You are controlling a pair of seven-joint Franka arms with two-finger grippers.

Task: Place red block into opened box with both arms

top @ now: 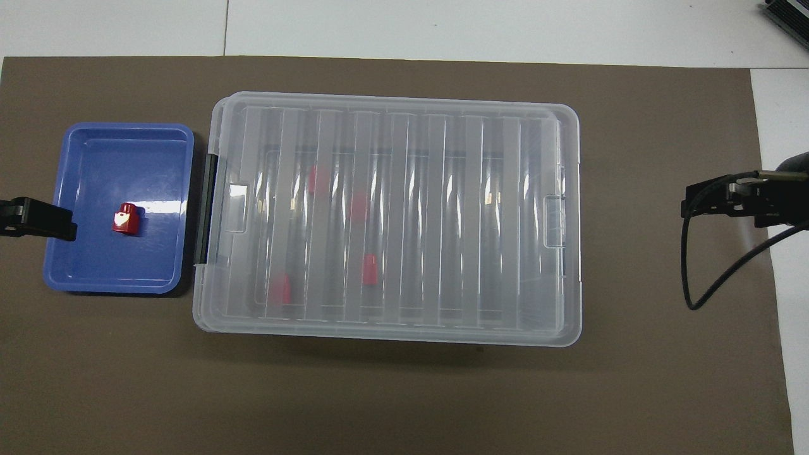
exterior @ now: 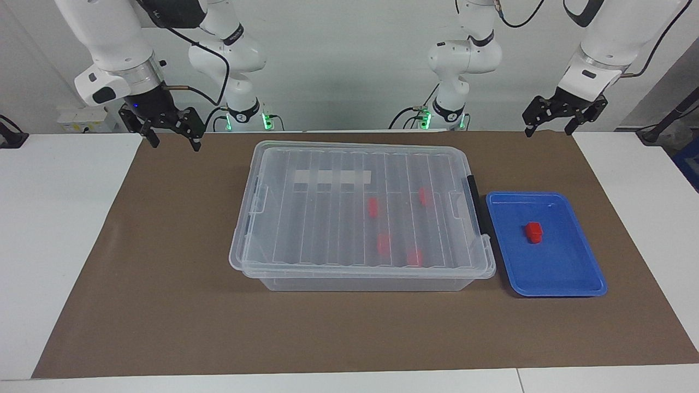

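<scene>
A small red block (exterior: pixel 533 232) (top: pixel 126 219) lies alone in a flat blue tray (exterior: pixel 573 273) (top: pixel 95 272). The clear box (exterior: pixel 284 218) (top: pixel 556 227) stands on the middle of the brown mat with its ribbed lid shut on it. Several more red blocks (exterior: pixel 384 244) show blurred through the lid. My left gripper (exterior: pixel 549 131) hangs open and empty, high at the left arm's end; in the overhead view its tip overlaps the tray's outer rim. My right gripper (exterior: pixel 176 143) hangs open and empty, high over the mat's edge at the right arm's end.
The tray sits beside the box toward the left arm's end, next to the box's black bar (exterior: pixel 476 203). The brown mat (exterior: pixel 164 305) covers most of the white table (exterior: pixel 49 245). A black cable (top: pixel 708 278) loops beside the right gripper.
</scene>
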